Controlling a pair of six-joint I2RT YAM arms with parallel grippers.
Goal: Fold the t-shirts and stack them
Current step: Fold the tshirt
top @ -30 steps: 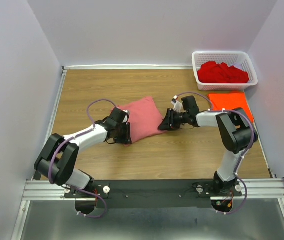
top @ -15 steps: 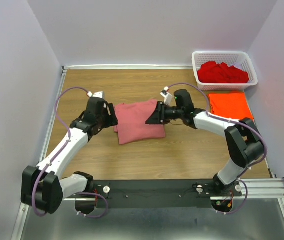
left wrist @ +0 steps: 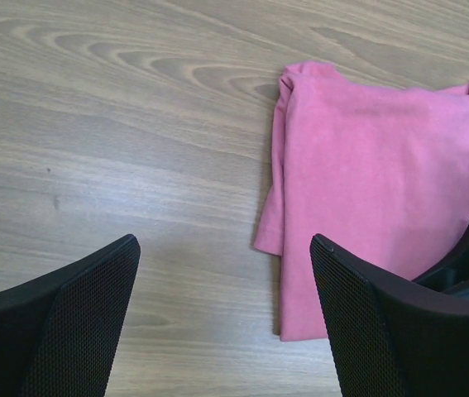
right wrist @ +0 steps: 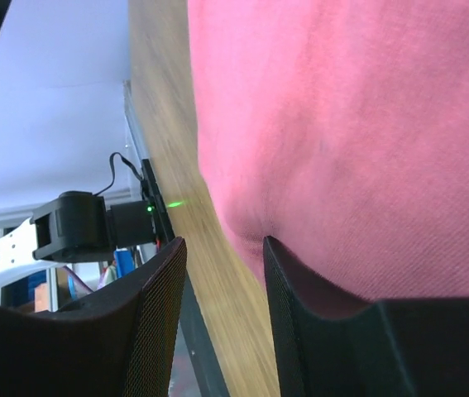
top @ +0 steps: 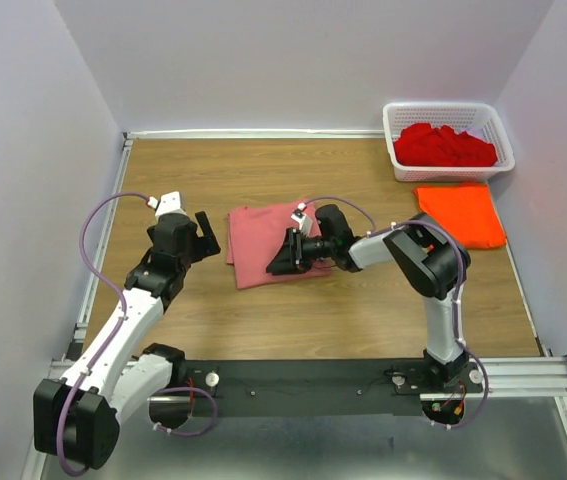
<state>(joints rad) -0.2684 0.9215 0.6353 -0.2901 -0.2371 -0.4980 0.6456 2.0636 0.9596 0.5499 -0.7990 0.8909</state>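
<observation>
A faded salmon-pink t-shirt (top: 261, 240) lies folded on the wooden table (top: 313, 310). My left gripper (top: 199, 234) hangs to its left, apart from it. In the left wrist view this gripper (left wrist: 224, 248) is open over bare wood, with the pink t-shirt (left wrist: 383, 165) to the right. My right gripper (top: 283, 258) rests low on the shirt's near right part. In the right wrist view its jaws (right wrist: 224, 244) stand apart. One finger (right wrist: 317, 331) presses into the pink t-shirt (right wrist: 342, 124) and the other is over wood. A folded bright orange t-shirt (top: 460, 214) lies at the right.
A white lattice basket (top: 400, 158) at the back right holds deep red t-shirts (top: 443, 145). Walls close in the table on the left, back and right. The metal rail (top: 313, 378) with both arm bases runs along the near edge.
My left gripper let go of the pink t-shirt, opened wide and drew back to the left. My right gripper swept leftward over the shirt and opened a little.
</observation>
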